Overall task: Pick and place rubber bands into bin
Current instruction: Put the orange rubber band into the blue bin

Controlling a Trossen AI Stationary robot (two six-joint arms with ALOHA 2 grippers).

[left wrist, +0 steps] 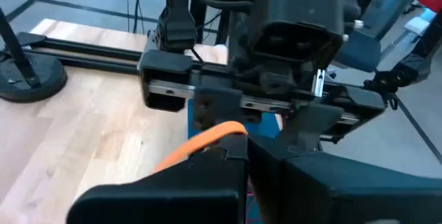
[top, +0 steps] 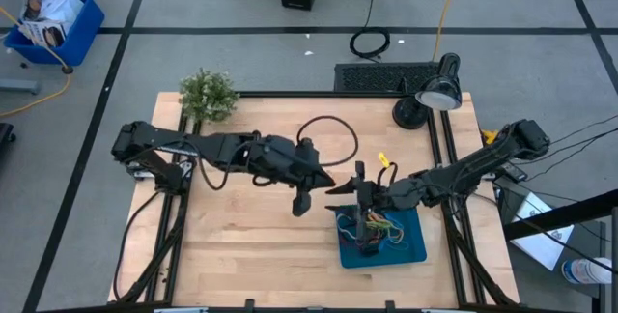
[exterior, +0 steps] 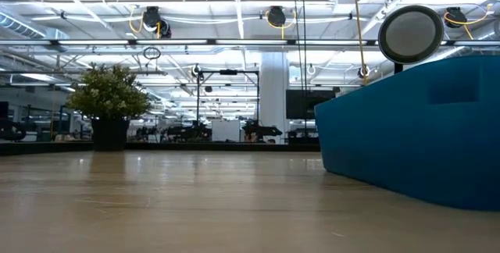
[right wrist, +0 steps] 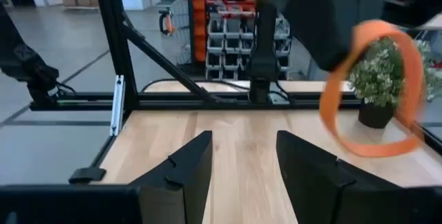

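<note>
1. Orange rubber band pinched between the closed fingers of the left gripper, just left of centre in the high view, close beside the upper left corner of the bin.
2. Seen again in the right wrist view as a hanging orange loop at the right of the frame, dangling free below the dark fingers holding it.
3. Right gripper poised over the bin's left part, centre of the high view, fingers parted and empty, a gap showing between them in its own wrist view.
4. Best done, by judgement: carry the loop fully over the teal floor before letting go, low enough that the floppy band does not bounce or drape over the rim; keep clear of the right gripper, which stands very near.
5. Risk, by judgement: band clinging to a finger pad on release, or snagging on the other arm.
6. Teal bin at lower centre-right of the high view, already holding a tangle of rubber bands in green, red and tan.
7. Looming as a blue wall at the right of the low view, contents hidden from there.
</note>
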